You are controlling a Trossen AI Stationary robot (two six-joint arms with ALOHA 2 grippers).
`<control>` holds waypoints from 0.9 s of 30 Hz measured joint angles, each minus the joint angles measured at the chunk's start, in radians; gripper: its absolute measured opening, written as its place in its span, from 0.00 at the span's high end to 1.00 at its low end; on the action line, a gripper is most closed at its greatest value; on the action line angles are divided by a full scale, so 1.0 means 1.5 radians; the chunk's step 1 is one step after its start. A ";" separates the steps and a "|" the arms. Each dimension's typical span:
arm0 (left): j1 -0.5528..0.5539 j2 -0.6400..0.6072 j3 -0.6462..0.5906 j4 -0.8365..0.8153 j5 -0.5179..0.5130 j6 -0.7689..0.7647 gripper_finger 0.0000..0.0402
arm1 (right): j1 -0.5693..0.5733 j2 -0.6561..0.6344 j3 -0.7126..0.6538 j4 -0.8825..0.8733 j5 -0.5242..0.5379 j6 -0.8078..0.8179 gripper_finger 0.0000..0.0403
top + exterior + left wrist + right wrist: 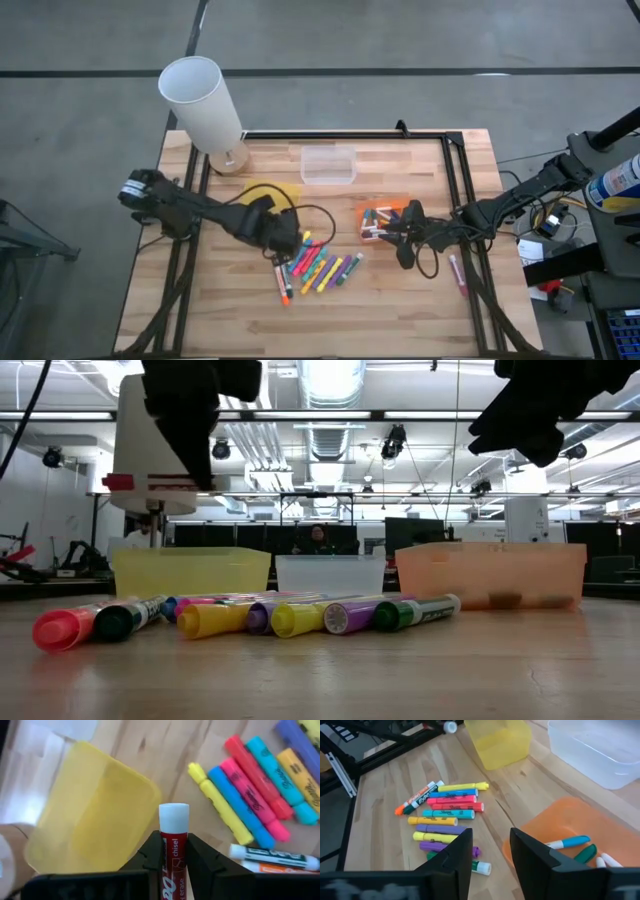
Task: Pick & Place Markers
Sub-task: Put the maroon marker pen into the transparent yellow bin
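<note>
Nearby, yellow tray point(95, 820), loose markers point(250, 795) — clear tray point(328, 165)

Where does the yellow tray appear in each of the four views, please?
High view: yellow tray left of centre, partly under the left arm.
Low view: leftmost of three trays, behind the markers.
Left wrist view: beyond the red marker held in the left tool.
Right wrist view: far end.
Shared landmark: clear tray, beside it.

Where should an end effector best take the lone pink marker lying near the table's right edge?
Probably across the middle of the pink marker's barrel, coming straight down. It lies flat and alone on the table, so both long sides look free.
</note>
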 joint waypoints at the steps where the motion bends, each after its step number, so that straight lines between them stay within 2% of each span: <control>1: 0.010 0.000 0.000 -0.001 0.000 0.015 0.87 | 0.000 0.000 -0.001 -0.001 0.000 0.000 0.70; 12: 0.125 0.000 -0.008 -0.007 -0.024 0.166 0.87 | 0.000 0.000 -0.004 0.000 -0.001 0.002 0.73; 19: 0.183 0.000 -0.065 0.037 -0.020 0.219 0.87 | 0.000 0.000 -0.004 0.000 -0.001 0.002 0.75; 27: 0.213 0.000 -0.121 0.087 -0.002 0.256 0.87 | 0.000 0.000 -0.004 0.000 -0.001 -0.001 0.78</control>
